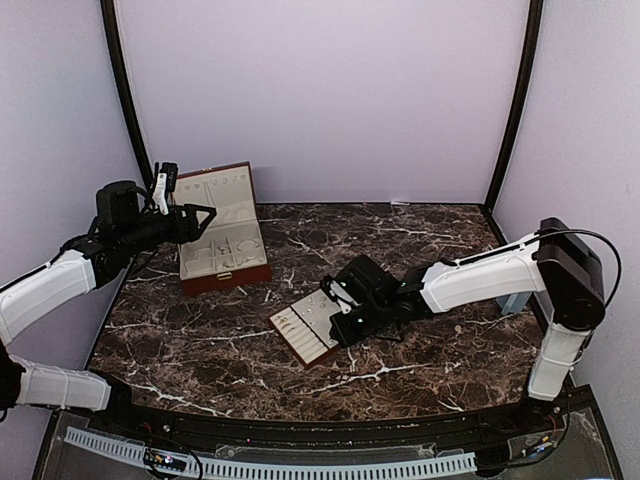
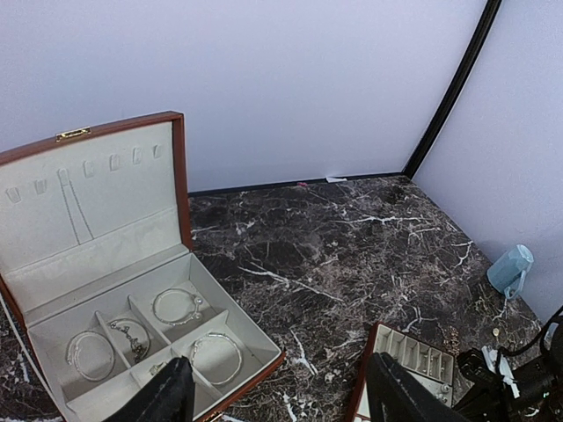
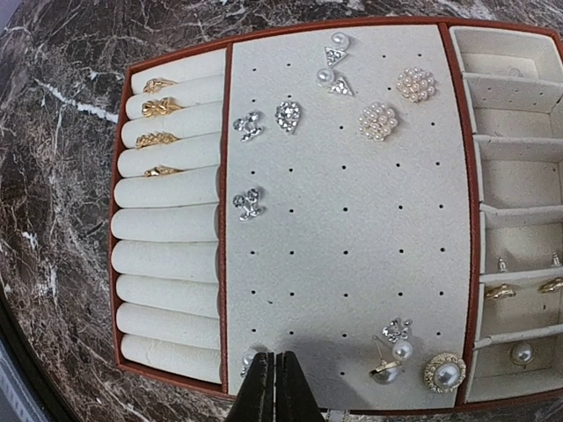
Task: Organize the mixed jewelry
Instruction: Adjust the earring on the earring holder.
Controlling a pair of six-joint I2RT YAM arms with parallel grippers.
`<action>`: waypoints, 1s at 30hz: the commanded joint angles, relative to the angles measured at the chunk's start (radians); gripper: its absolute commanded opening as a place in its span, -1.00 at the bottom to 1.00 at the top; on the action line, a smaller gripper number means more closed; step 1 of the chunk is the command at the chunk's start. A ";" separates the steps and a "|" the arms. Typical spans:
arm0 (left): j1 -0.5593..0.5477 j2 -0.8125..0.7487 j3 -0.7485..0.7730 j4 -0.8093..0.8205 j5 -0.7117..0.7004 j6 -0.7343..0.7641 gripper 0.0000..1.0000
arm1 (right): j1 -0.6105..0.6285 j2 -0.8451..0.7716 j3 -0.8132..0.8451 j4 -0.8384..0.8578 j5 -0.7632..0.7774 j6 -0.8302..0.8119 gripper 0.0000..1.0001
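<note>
A dark marble table (image 1: 440,250) carries a reddish-brown jewelry box (image 1: 222,235), lid up, toward the left rear, and a cream slotted tray (image 1: 305,332) near the middle. The left claw (image 2: 277,396) hangs by the box's near side, its fingers (image 2: 163,396) spread wide with nothing between them. Silver bangles (image 2: 176,305) lie in the box's compartments just beyond it.

The right claw (image 3: 273,382) sits over the tray's near rim, its two fingers pressed together, and nothing shows between them. Most of the mixed jewelry (image 3: 378,120) lies on this tray, beyond the right claw's tips. Gold rings (image 3: 158,110) are tucked in the far ring rolls. Crystal studs (image 3: 249,125) and pearl clusters sit at the far end of the perforated pad, well apart from the tips. Closer in, a group of pearl earrings (image 3: 413,365) rests near the tips on the compartment side. One small pearl stud (image 3: 249,360) lies just beside the tips on the ring-roll side.
</note>
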 commanded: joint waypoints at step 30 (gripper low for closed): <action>0.006 -0.017 -0.023 -0.002 -0.031 0.011 0.41 | -0.500 -0.571 -0.423 -0.123 0.194 0.138 -0.13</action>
